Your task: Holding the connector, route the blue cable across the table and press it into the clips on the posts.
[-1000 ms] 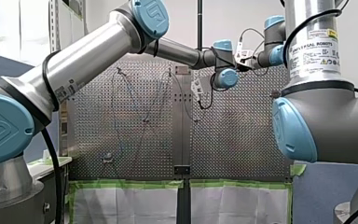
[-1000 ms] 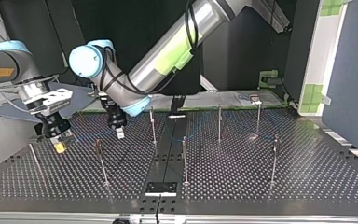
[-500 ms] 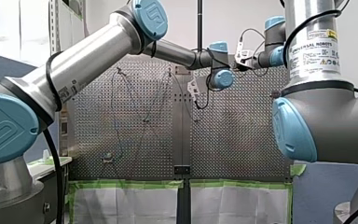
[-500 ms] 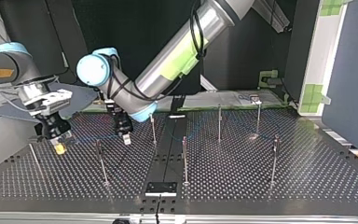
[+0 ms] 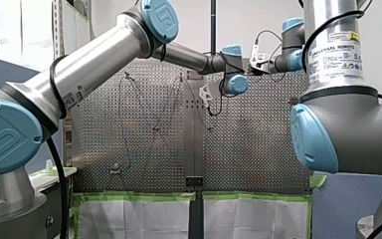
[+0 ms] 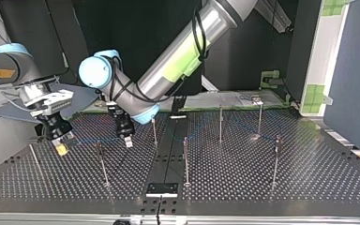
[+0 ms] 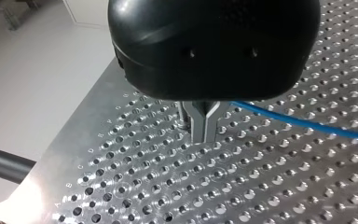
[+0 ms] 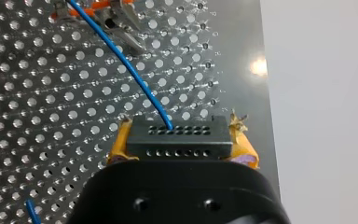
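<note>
At the top view's left, my right gripper (image 6: 62,149) hangs just over the perforated table (image 6: 309,187), its yellow pads (image 8: 119,144) clenched on the connector (image 8: 177,137). The right wrist view shows what the top view cannot. The connector is a black block with two rows of small holes. The thin, bright blue cable (image 8: 126,65) leaves its face and curves to a metal clip (image 8: 119,18) with orange parts ahead. Further right in the top view, past a slim post (image 6: 101,161), my left gripper (image 6: 128,141) points down at the table, and the cable shows only as a faint line between the two grippers. The left wrist view shows its metal fingers (image 7: 195,125) pressed together at the tips. The cable meets them at one side and leads away; whether they pinch it I cannot tell. More posts (image 6: 221,123) stand further right, well apart
</note>
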`<control>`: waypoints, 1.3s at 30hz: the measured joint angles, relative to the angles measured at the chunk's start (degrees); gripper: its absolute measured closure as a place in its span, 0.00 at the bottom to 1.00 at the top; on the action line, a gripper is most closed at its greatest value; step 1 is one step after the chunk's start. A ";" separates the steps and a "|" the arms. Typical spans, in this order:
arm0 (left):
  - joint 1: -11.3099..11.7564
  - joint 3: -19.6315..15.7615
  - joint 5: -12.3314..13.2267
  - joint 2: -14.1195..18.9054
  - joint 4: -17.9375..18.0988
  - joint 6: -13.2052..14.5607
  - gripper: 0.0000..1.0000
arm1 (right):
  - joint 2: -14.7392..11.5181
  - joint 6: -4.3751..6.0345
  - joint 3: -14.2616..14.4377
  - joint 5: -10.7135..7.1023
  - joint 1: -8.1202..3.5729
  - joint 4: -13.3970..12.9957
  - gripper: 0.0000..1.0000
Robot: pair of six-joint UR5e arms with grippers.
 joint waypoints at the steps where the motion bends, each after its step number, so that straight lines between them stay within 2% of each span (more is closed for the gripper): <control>1: 0.16 0.00 0.46 -0.02 0.51 0.25 1.00 | 0.02 0.07 -0.02 -0.02 -0.05 -0.19 1.00; 10: 1.88 -0.01 3.47 -0.06 4.34 1.93 1.00 | 0.50 1.18 -0.32 -0.52 -0.47 -2.17 1.00; 21: 3.02 -0.06 5.59 -0.07 4.04 1.95 1.00 | 1.33 1.49 -0.60 -0.60 -1.02 -2.62 1.00; 22: 3.04 -0.09 5.86 -0.07 3.99 1.92 0.96 | 1.35 1.49 -0.60 -0.59 -1.08 -2.63 1.00; 23: 3.04 -0.13 6.10 -0.07 3.97 1.88 0.88 | 1.37 1.49 -0.61 -0.58 -1.15 -2.64 1.00; 24: 3.05 -0.18 6.40 -0.07 3.95 1.79 0.88 | 1.40 1.49 -0.61 -0.57 -1.23 -2.65 1.00; 26: 3.07 -0.26 7.15 -0.07 3.79 1.42 0.56 | 1.42 1.49 -0.61 -0.58 -1.34 -2.66 1.00; 27: 3.07 -0.28 7.43 -0.06 3.65 1.24 0.56 | 1.43 1.49 -0.61 -0.59 -1.38 -2.66 1.00; 28: 3.06 -0.34 7.75 -0.07 3.39 1.05 0.50 | 1.43 1.47 -0.62 -0.59 -1.40 -2.66 1.00; 29: 3.04 -0.38 7.95 -0.07 3.17 0.92 0.32 | 1.45 1.46 -0.62 -0.60 -1.41 -2.65 1.00; 30: 3.02 -0.42 8.14 -0.07 2.93 0.80 0.32 | 1.46 1.43 -0.61 -0.62 -1.41 -2.66 1.00; 31: 2.97 -0.46 8.33 -0.07 2.56 0.65 0.13 | 1.45 1.41 -0.62 -0.63 -1.42 -2.66 1.00; 32: 2.93 -0.48 8.44 -0.07 2.29 0.57 0.00 | 1.46 1.38 -0.62 -0.64 -1.42 -2.66 1.00; 39: 2.83 -0.53 9.02 -0.07 0.25 0.13 0.00 | 1.53 1.25 -0.61 -0.66 -1.44 -2.66 1.00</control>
